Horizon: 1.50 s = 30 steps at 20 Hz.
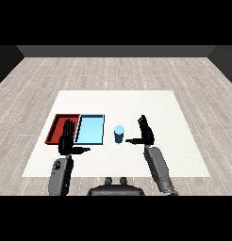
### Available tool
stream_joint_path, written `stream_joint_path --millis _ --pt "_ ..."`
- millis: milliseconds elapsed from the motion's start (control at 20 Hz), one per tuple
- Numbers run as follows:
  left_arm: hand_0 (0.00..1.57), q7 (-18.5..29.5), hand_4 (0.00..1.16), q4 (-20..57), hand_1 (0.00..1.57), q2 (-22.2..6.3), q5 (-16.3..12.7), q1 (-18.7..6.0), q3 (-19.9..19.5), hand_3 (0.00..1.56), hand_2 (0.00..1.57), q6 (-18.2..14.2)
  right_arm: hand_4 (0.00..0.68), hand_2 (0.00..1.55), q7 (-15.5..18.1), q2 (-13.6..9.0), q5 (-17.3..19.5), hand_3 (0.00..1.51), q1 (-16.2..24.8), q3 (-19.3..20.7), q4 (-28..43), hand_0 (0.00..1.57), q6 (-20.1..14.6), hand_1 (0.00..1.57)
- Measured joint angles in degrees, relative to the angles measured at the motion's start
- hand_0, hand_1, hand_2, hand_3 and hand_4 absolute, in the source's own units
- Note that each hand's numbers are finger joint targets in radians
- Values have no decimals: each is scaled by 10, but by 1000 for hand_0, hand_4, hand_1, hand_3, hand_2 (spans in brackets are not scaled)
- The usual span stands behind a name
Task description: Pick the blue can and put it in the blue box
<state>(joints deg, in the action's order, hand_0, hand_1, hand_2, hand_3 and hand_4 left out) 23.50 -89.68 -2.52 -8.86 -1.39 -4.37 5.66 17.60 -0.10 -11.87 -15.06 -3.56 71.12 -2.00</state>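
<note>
Both hands open, fingers straight: right hand (146, 133) just beside upright blue can (119, 134), left hand (67, 138) over red tray (55, 125).

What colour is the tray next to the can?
Light blue tray, beside the blue can; the head view shows it.

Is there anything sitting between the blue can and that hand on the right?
No. In the head view, only bare white table separates the blue can from the right hand, whose thumb points toward it.
</note>
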Motion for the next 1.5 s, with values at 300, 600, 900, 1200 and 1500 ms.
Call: stream_joint_path --millis 300,600,900,1200,1500 --pt "0 15 0 4 0 3 3 8 0 0 0 -1 0 0 12 1 -34 0 -14 -42 -35 0 -42 0" --pt "0 9 0 -27 0 7 -4 25 6 0 0 1 0 0 24 1 -58 0 -22 -70 -66 0 -68 0" --pt "0 18 0 -18 0 9 -2 25 12 0 0 -4 0 0 55 1 -91 0 -52 -90 -132 0 -71 0" --pt "0 30 0 -6 0 7 2 23 7 0 0 -6 0 0 74 1 -123 0 -70 -120 -165 0 -82 0" --pt "0 11 0 -14 0 -4 -13 12 -5 0 0 -1 0 0 106 1 -157 0 -94 -139 -219 0 -74 0"
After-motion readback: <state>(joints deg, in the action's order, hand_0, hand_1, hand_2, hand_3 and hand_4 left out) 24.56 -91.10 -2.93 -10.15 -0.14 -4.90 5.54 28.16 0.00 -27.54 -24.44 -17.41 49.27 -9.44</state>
